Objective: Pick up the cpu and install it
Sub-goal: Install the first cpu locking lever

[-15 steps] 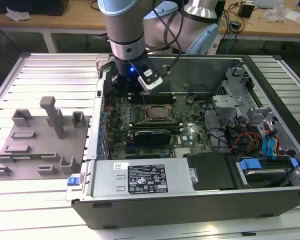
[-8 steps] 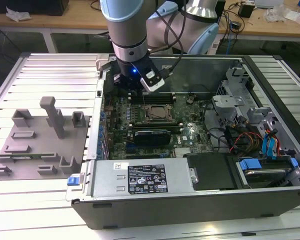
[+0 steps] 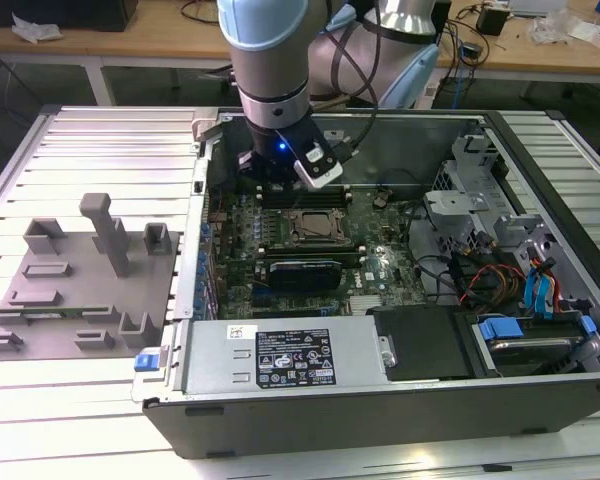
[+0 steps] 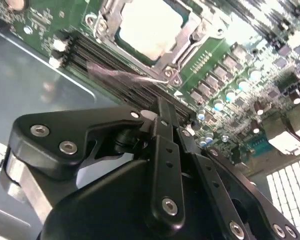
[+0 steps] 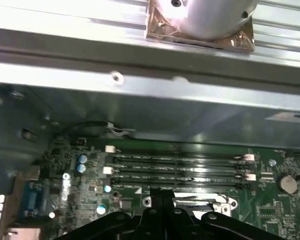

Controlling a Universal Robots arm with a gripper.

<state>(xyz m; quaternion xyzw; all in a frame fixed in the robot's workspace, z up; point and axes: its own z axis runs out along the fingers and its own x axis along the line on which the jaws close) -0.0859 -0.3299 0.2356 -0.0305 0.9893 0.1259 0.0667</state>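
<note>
The cpu [image 4: 149, 27] shows its silvery-white top inside the dark socket frame [image 4: 182, 55] on the green motherboard. In the exterior view the socket [image 3: 315, 226] sits mid-board inside the open computer case. My gripper [image 3: 269, 185] hangs over the board just behind the socket, toward the case's far wall, above the memory slots [image 5: 180, 167]. In both wrist views the black fingers [image 4: 162, 112] meet with no gap and nothing shows between them; the gripper [image 5: 162, 195] is shut.
A grey fixture plate [image 3: 80, 290] with blocks and posts lies on the slatted table at the exterior view's left. Inside the case are a power supply [image 3: 290, 360] at the front, a black card [image 3: 305, 272], and a drive cage [image 3: 470, 200] with cables on the right.
</note>
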